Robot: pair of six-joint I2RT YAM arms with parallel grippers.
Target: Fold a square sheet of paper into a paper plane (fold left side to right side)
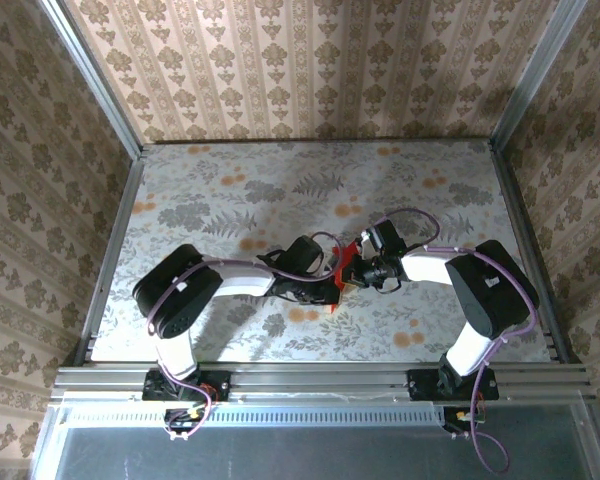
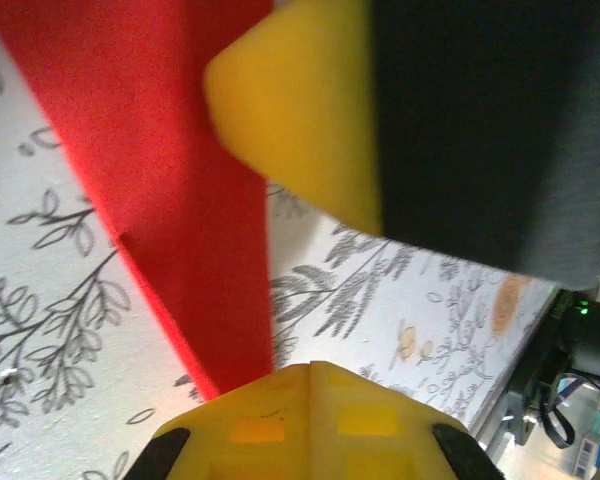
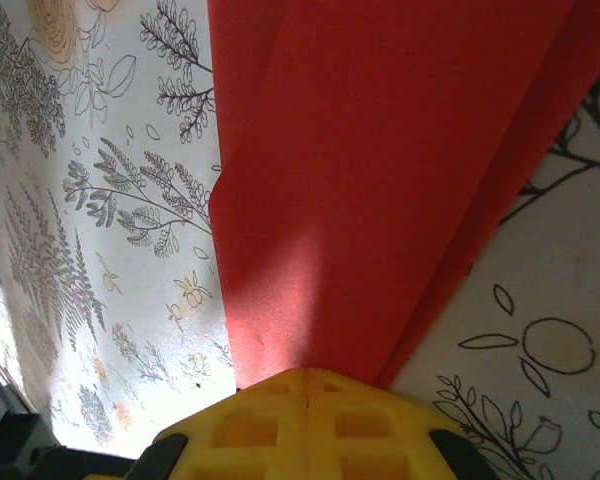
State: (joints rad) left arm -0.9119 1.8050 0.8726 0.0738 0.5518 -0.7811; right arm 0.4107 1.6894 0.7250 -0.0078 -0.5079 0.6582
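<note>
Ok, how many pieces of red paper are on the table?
1: the paper lies on the table, where the left claw and right claw meet; they hide part of it.

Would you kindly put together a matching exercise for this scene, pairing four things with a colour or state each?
Things:
1. paper
2. table
3. left gripper
4. fingertips of the right gripper

Descriptions:
A. yellow
B. pale, printed with leaves and flowers
C. shut
D. red

Pairs: 1-D; 2-B; 3-C; 4-A.
</note>
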